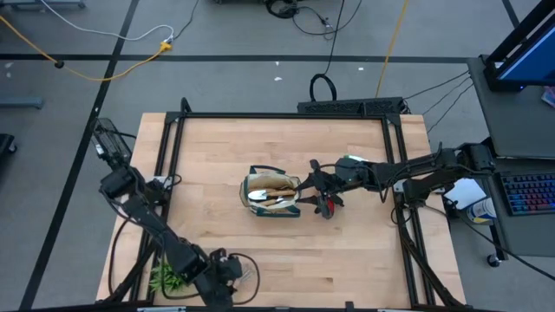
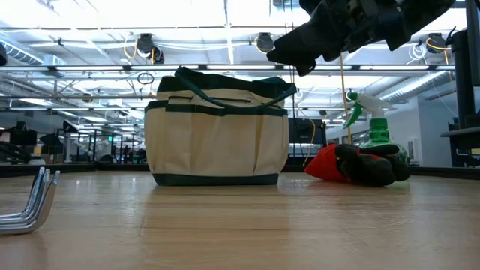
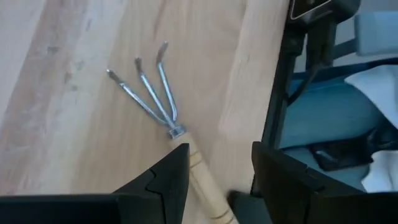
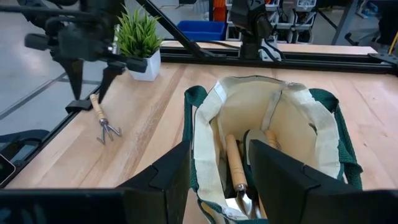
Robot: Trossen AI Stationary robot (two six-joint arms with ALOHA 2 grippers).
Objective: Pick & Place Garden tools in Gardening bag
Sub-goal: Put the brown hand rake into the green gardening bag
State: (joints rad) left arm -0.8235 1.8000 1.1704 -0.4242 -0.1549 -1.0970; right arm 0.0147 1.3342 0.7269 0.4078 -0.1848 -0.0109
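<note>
The cream gardening bag [image 1: 274,195] with green trim stands upright at the table's middle, with wooden-handled tools [image 4: 235,163] inside. My right gripper [image 4: 221,186] hangs open and empty just above the bag's open mouth, at its right side [image 1: 309,185]. A three-pronged rake [image 3: 146,87] with a wooden handle [image 3: 202,177] lies flat near the table's front edge. My left gripper [image 3: 217,180] is open above it, pointing down, one finger on either side of the handle. Red-and-black gloves [image 2: 360,165] and a green spray bottle [image 2: 375,124] lie right of the bag.
A small potted green plant [image 1: 165,277] stands at the front left corner, close to my left arm. A black frame rail [image 4: 273,55] runs along the table's edges. Bare wood lies between the bag and the rake.
</note>
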